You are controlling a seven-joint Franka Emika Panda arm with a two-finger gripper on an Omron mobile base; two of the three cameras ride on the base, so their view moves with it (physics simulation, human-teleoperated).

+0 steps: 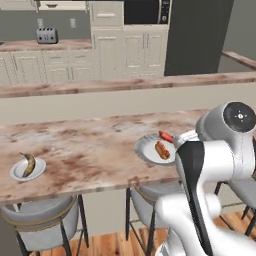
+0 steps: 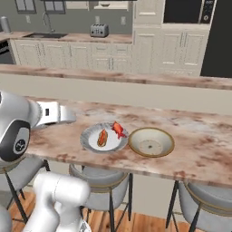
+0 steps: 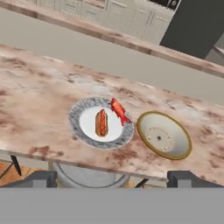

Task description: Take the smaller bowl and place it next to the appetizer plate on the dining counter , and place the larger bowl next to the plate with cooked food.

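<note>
Hovering: the gripper [image 3: 112, 177] is above the near edge of the dining counter [image 3: 39, 92], with the jaws spread fully and nothing between them.
Gripper state: wide open and empty; only the two dark fingertips [image 3: 40, 178] show at the bottom of the hand view.
Larger bowl [image 2: 151, 142]: upright on the counter, near its front edge, just beside the hot-dog plate [image 2: 104, 137]; the two rims look almost touching.
Why there: the task wants it next to the cooked food, and this plate has a sausage in a bun [image 3: 101, 123] and a red piece [image 3: 119, 110] on it, so I judge this half as done.
Open jaws: probably because the bowl is already set down and needs no hold.
Appetizer plate [image 1: 27, 168]: far toward the other end of the counter, close to the front edge, with a banana [image 1: 29, 163] on it.
Smaller bowl: I cannot find it; nothing stands beside the banana plate, so I judge this half is not yet done.
Stools [image 2: 103, 177]: under the front edge, away from the arm.
Risk: the larger bowl is near the edge, so a careless pass of the arm could push it.
</note>
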